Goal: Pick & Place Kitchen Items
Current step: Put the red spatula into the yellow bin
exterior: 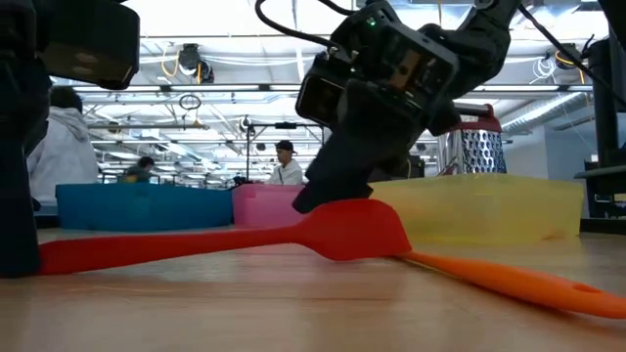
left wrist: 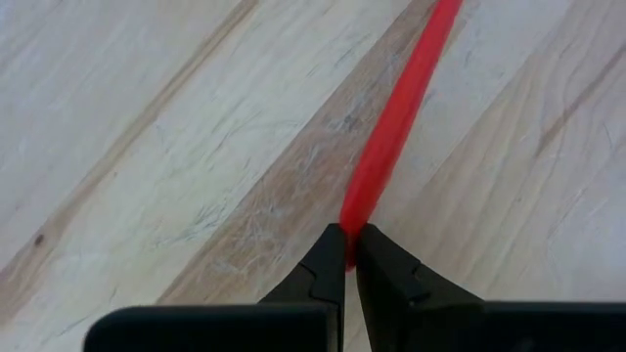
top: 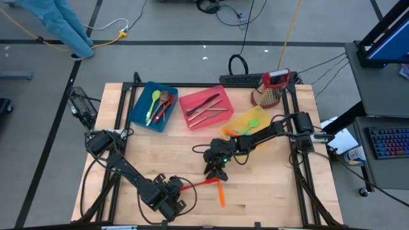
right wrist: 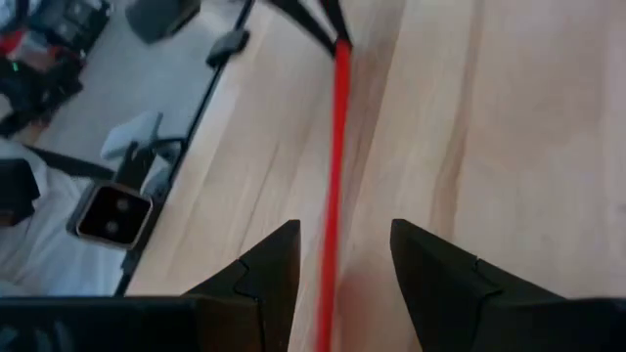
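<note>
A: Where's the red spatula [top: 203,184]?

B: Near the tabletop's [top: 153,153] front edge. My left gripper [left wrist: 348,256] pinches its handle tip; my right gripper [right wrist: 344,256] straddles it, partly open, holding nothing.

A: Risk?

B: I think a tip-only pinch could slip.

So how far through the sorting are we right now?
Mostly done: utensils already lie in the blue bin, pink bin and yellow bin. In hand: the left end effector is shut on the handle tip of the red spatula, while the open right end effector straddles its handle near the head. Left: that spatula and the orange utensil on the table.
</note>
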Robot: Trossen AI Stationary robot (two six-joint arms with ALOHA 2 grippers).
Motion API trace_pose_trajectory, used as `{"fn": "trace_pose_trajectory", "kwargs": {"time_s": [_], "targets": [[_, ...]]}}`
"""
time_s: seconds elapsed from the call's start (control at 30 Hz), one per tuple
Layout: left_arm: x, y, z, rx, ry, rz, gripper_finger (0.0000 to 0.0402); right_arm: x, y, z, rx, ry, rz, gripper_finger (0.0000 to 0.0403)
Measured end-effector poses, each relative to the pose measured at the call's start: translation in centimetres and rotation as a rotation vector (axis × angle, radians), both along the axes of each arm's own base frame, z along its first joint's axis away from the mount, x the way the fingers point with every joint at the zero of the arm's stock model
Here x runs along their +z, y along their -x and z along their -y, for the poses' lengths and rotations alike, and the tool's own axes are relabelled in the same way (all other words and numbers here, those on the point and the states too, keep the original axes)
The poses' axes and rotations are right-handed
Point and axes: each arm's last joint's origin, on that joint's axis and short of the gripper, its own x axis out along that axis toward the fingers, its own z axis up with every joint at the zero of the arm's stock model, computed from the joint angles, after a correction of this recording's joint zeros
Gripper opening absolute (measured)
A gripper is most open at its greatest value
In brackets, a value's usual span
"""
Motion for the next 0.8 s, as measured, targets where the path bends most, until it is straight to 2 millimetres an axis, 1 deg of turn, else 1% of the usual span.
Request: {"fn": "trace_pose_trajectory", "kwargs": {"time_s": [0.17,0.37,0.53,0.6,0.7,0.8], "targets": [[0.0,0.0,0.0,0.0,0.002,0.0,0.0017,0.1,-0.1,0.4,-0.023,-0.022,-0.018,0.0157],[0.0,0.0,0.0,0.0,0.003,0.0,0.0017,-1.0,0.9,-0.1,0.005,0.009,-0.143,0.0157],[0.0,0.0,0.0,0.001,0.0,0.005,0.0017,-1.0,1.0,-0.9,0.039,0.025,-0.128,0.0157],[0.0,0.0,0.0,0.001,0.0,0.006,0.0017,-1.0,1.0,-0.9,0.05,0.036,-0.116,0.0157],[0.0,-0.1,0.0,0.001,-0.001,0.007,0.0017,-1.0,1.0,-0.8,0.069,0.061,-0.094,0.0148],[0.0,-0.1,0.0,0.002,-0.002,0.011,0.0017,-1.1,1.1,-0.8,0.086,0.079,-0.09,0.0124]]}}
